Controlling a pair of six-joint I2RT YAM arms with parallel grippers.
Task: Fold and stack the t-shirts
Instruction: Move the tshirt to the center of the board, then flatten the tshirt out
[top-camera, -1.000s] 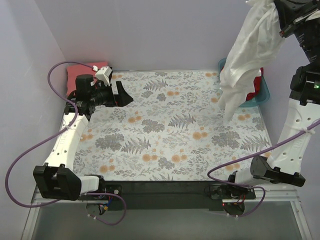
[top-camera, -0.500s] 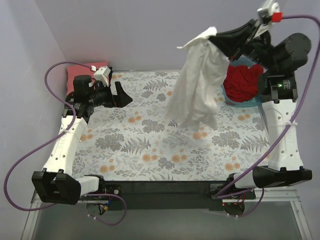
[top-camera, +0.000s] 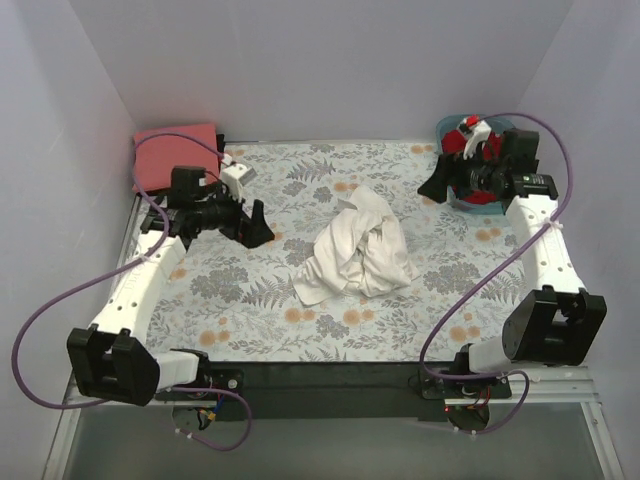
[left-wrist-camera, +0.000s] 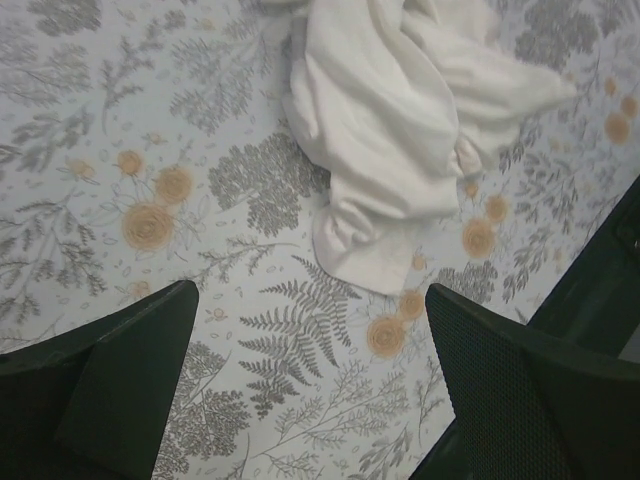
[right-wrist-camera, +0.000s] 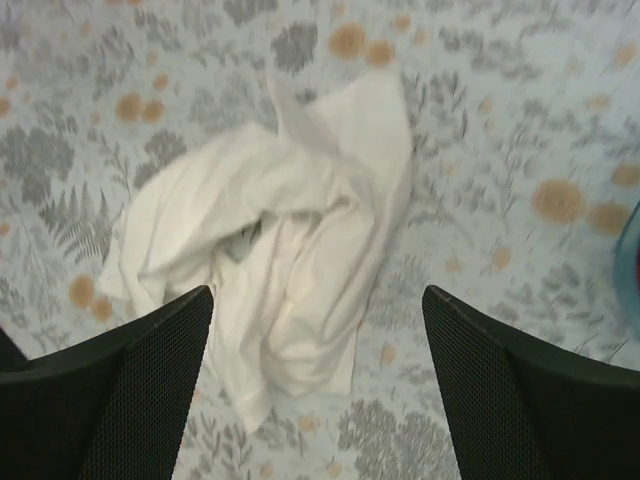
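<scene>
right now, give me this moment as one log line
stage: folding not started | white t-shirt: crumpled heap, centre of table cloth | left gripper: open, empty | right gripper: open, empty

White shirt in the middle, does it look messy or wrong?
Yes. The white t-shirt lies in a crumpled heap on the floral table cloth, neither flat nor folded. Nothing looks torn or spilled.

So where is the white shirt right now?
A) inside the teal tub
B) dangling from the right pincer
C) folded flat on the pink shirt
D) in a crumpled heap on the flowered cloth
D: the white shirt lies bunched up on the cloth mid-table, while the left pincer and right pincer are both open and hold nothing.
</scene>
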